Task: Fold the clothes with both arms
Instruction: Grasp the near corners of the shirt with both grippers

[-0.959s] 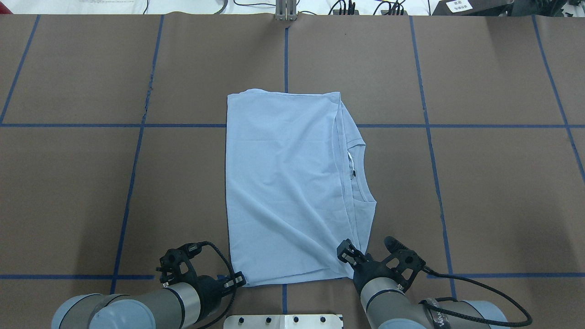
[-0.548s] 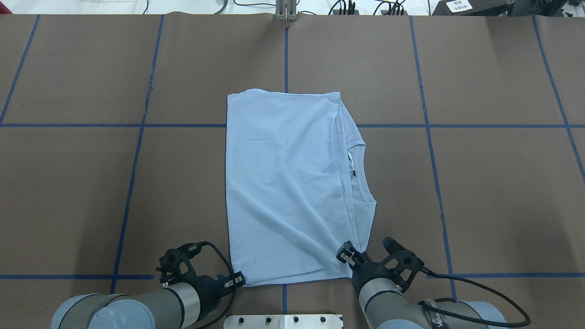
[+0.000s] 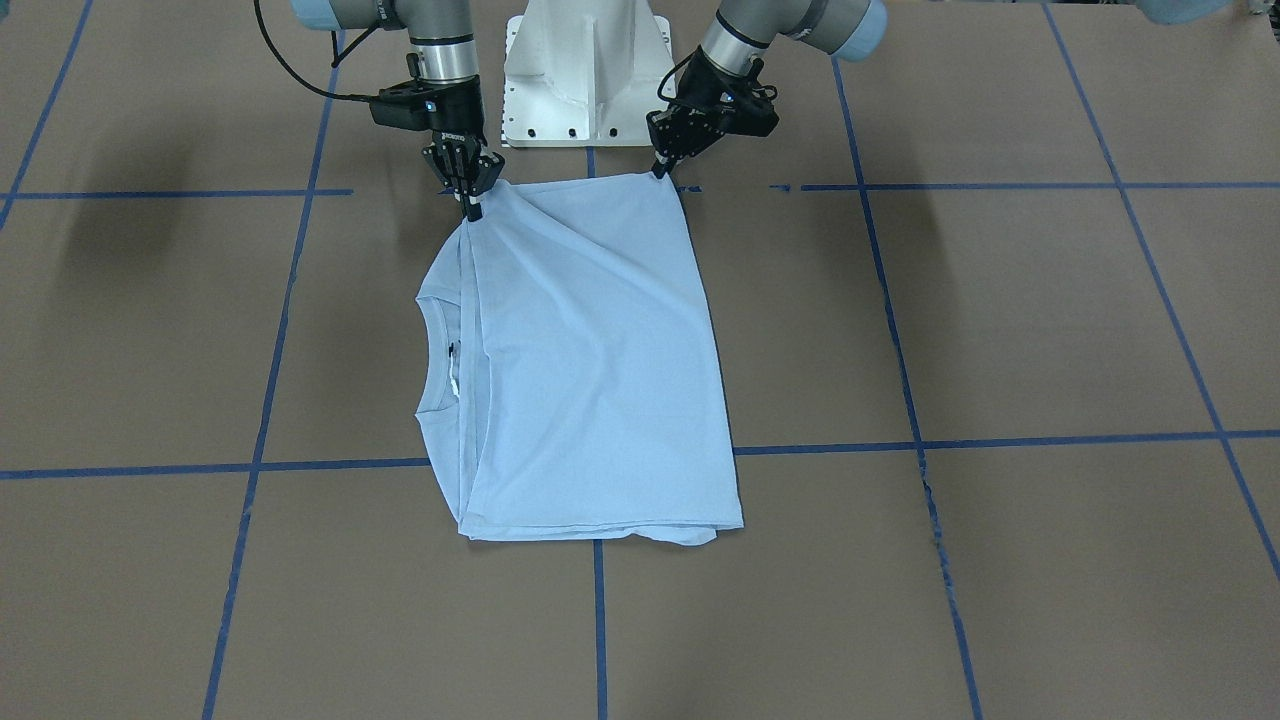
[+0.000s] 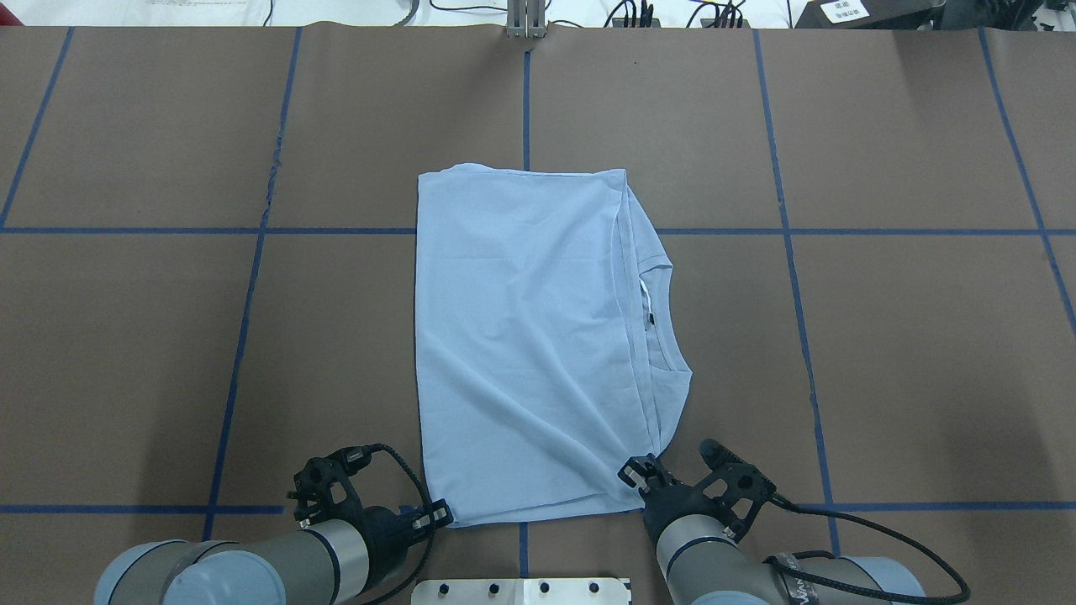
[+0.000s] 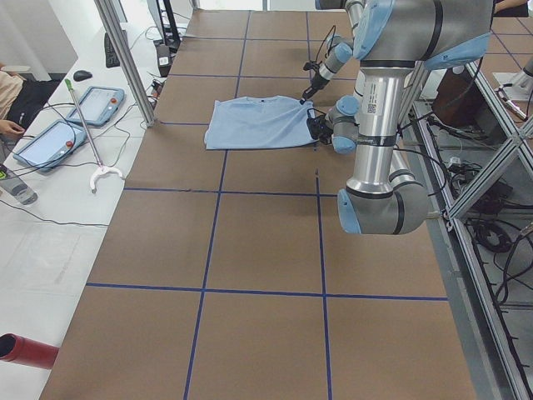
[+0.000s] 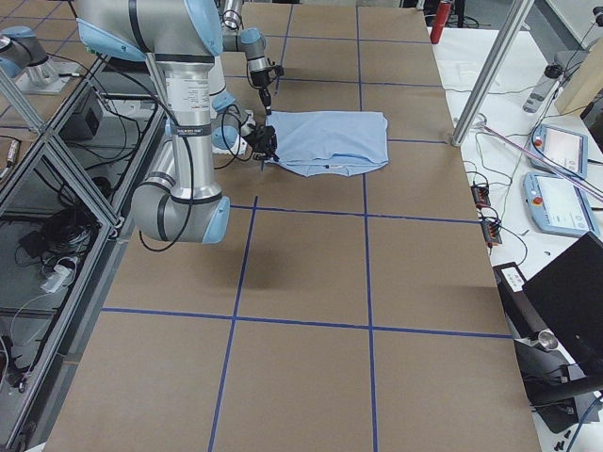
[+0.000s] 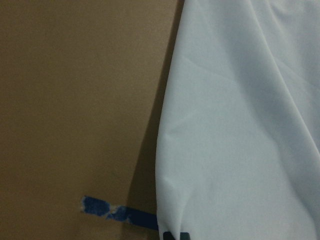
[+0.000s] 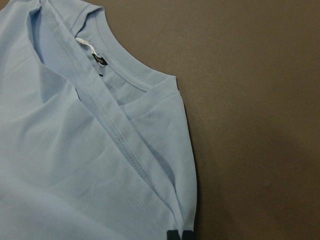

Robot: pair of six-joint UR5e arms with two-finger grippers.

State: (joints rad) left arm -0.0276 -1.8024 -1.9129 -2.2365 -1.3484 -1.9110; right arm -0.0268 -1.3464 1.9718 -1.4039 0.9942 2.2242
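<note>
Silver-grey left arm [image 5: 366,142], right arm [image 6: 188,104]; light blue joint caps [image 5: 379,21]; black jaws (white pedestal base [image 3: 585,60]).

Bright even light, soft shadows

left gripper [image 7: 176,235]: dark sliver at left wrist view's bottom edge; rest cut off.
right gripper [image 8: 179,235]: tips clipped at right wrist view's bottom edge.
left arm [image 4: 252,567], right arm [image 4: 714,563]: cut by overhead view's lower edge.
neck label [image 8: 100,62]: lettering unreadable.
T-shirt [image 4: 521,336]: lower layers hidden under the top fold.

One T-shirt [image 3: 590,360], two arms [image 3: 440,40] [image 3: 760,25], two pincers [image 3: 472,205] [image 3: 660,172], one table [image 3: 1000,330].
</note>
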